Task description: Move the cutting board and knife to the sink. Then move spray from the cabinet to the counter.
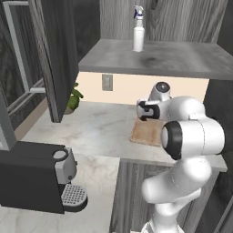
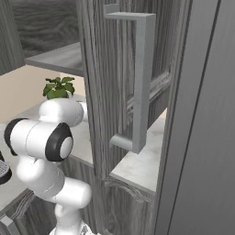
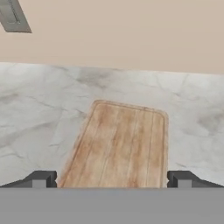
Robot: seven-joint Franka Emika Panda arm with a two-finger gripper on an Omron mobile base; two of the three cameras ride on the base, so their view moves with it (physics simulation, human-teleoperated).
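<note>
Cutting board [image 3: 120, 146]: lies flat on the bench [image 1: 95, 129], long side running away from the hand camera toward the backsplash; in the left base view its light-brown corner [image 1: 145, 133] shows just under the arm, near the bench's front edge, partly hidden by the arm.
Fingers [image 3: 111, 179]: spread wide, holding nothing; the two dark tips stand one to each side of the board's near end. Whether they touch the board cannot be told.
Spray [image 1: 138, 28]: upright on the cabinet shelf [image 1: 159, 57], toward its back, well above the bench; white bottle, blue-and-white nozzle.
Cabinet door [image 1: 54, 54]: swung open, standing at the shelf's left edge; in the right base view another dark door with a long grey handle [image 2: 140, 82] stands close to the camera.
Knife: cannot be made out on the visible part of the board.
Backsplash: beige, with a wall outlet [image 1: 107, 82] above the bench's back edge; the outlet also sits at the top left of the hand view [image 3: 13, 16].
Plant [image 1: 74, 98]: small green pot plant at the bench's back left corner, beside the open door.
Coffee machine [image 1: 43, 179]: dark, on the lower left stretch of bench, well apart from the board.
</note>
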